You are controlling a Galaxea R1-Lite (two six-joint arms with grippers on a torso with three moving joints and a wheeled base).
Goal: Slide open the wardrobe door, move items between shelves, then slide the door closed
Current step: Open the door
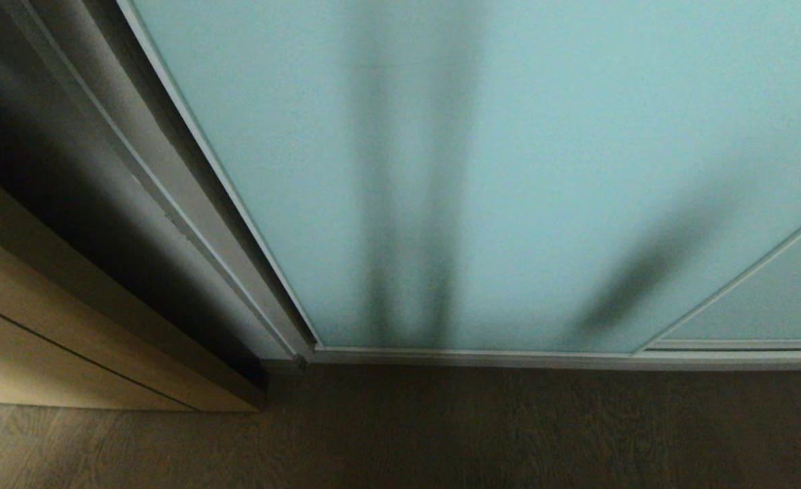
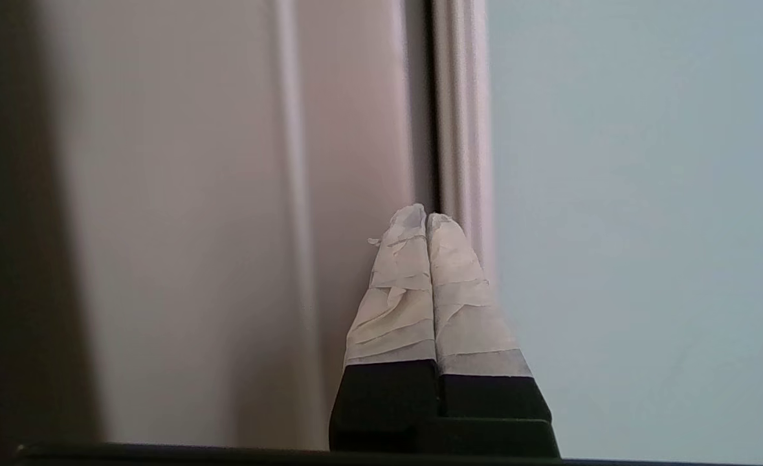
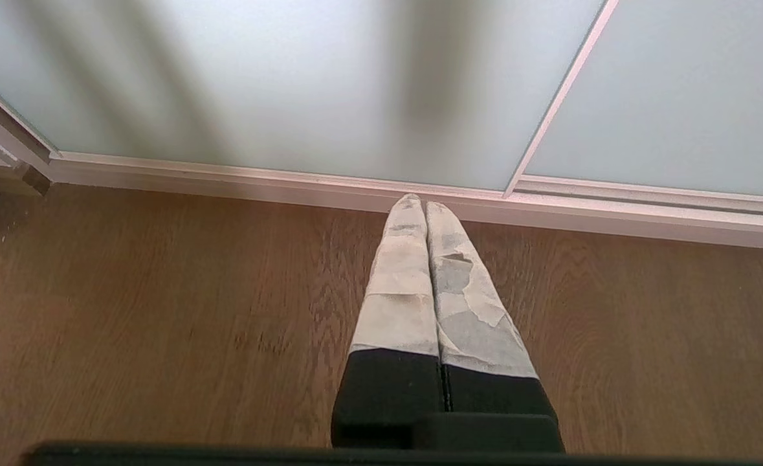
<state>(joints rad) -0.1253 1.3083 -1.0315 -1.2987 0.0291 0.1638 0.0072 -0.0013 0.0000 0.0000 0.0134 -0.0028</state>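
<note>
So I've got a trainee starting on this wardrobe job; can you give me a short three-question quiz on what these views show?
1. True or false: the door is closed.
2. What is the left gripper aimed at? A) the floor B) the door's frame edge C) a shelf
3. Fill in: the right gripper is shut and points down at the wooden ____.

Key: 1 true, the glass reaches the side frame with no gap showing. 2 B, its shut tips sit by the frame edge; contact cannot be told. 3 floor.
</note>
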